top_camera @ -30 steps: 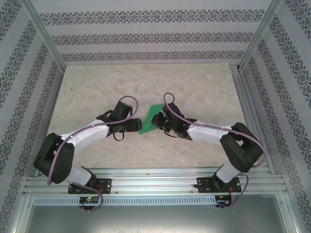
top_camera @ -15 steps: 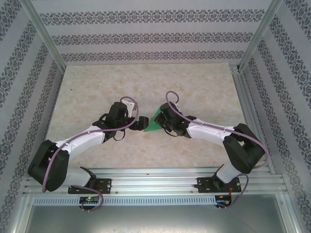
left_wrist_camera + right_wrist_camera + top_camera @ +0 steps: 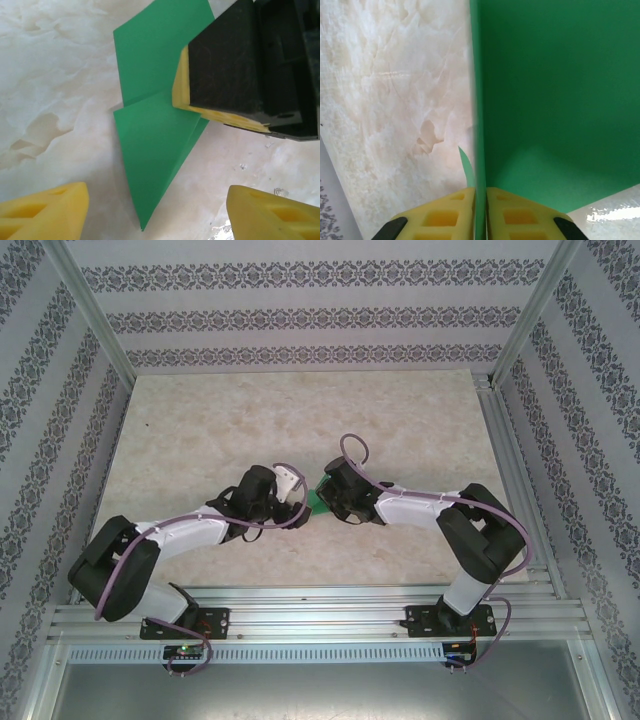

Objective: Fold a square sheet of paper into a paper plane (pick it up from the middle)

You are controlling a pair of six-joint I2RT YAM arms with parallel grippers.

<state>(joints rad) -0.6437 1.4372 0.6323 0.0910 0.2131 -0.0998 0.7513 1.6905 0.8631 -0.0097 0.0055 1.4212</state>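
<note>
Left wrist view has the sheet of paper [image 3: 155,145] creased into a pointed, dart-like shape on the marble surface [image 3: 50,75]. Its tip aims at 6 o'clock and ends between the left pincer's [image 3: 157,215] yellow fingertips [image 3: 47,210]. That pincer stands wide apart and holds nothing. Poised astride the tip, it looks placed to press or pinch the next crease.

At the paper's 2 o'clock the right pincer [image 3: 200,100] clamps the sheet, probably to steady it while the other arm works. Right wrist view bears this out: the pads [image 3: 442,217] sit almost together on a thin green edge.

Top external view puts the paper [image 3: 316,503] near the surface's middle, with the left pincer [image 3: 300,495] at its 9 o'clock and the right [image 3: 327,497] at its 3 o'clock.
</note>
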